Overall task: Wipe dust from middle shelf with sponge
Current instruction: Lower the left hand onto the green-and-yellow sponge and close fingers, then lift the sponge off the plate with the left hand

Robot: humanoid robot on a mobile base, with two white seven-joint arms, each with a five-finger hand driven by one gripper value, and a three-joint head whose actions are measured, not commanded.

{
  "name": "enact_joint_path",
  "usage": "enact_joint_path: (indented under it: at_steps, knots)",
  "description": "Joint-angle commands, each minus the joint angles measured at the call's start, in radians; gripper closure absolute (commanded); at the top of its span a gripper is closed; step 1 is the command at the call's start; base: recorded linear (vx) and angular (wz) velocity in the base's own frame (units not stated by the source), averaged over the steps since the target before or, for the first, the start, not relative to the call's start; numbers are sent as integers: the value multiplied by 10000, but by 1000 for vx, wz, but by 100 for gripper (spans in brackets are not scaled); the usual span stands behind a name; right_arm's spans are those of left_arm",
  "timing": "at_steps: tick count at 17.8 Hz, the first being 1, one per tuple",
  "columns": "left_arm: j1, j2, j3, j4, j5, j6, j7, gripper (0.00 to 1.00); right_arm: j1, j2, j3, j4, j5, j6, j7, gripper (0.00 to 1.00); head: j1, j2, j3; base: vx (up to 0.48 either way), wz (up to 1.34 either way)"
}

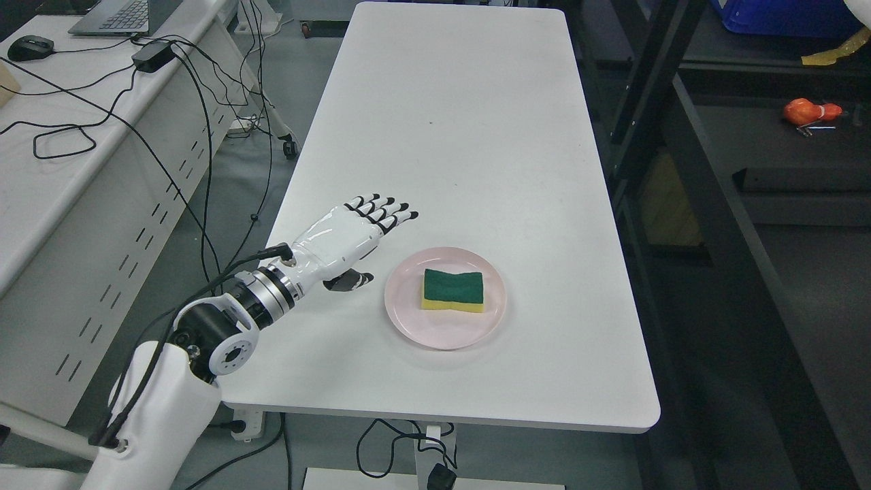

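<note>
Locate the sponge (453,290) slightly below the centre of the frame: it lies flat, green scouring face up over a yellow base, inside the pink plate (408,320). The plate is the only container in view that you can check, and the sponge is its sole content; the sponge sits near the plate's middle, with bare pink rim showing on all sides. The plate rests on the white table (463,122), toward its near end. Note the left hand (347,235) at the lower left of the frame, its arm entering from the bottom left corner. The hand is held over the table just left of the plate, apart from both plate and sponge. Its fingers (381,211) are extended and point toward the upper right, the thumb hangs below the palm, and the hand holds nothing. The right hand does not appear in the frame. At the upper left you see a second desk (41,177) carrying a laptop (122,15), a mouse (29,47) and loose black cables (170,102). Along the right edge stands a dark shelving frame (653,102); an orange object (806,111) lies on one of its levels, and a blue bin (782,17) shows at the upper right, contents hidden.
</note>
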Motion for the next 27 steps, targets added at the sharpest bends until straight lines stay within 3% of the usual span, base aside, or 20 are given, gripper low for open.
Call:
enact_joint_path:
  at_steps: [1,7,15,23,25,27]
  knots:
    - [-551,-705,-2153,801,-848,7,-100,4,0,-175,0,-175,0,7,4,0,0,0,0,0,0]
    - [-536,-1565,-2415,1338,-1278,-39,-115,5,0,-175,0,-175,0,7,4,0,0,0,0,0,0]
    - [-475,-1597,-2109,1722,-1386,-24,-359,15,0,-175,0,-175,0,7,4,0,0,0,0,0,0]
    - [-169,-1688,-408,1569,-1248,-146,-606,40,0,-175,0,-175,0,7,4,0,0,0,0,0,0]
    - [-46,-1689,296,1569,-1080,-726,-606,53,0,-175,0,-175,0,7,4,0,0,0,0,0,0]
    - [154,-1734,1095,1584,-606,-1463,-606,71,0,-175,0,-175,0,7,4,0,0,0,0,0,0]
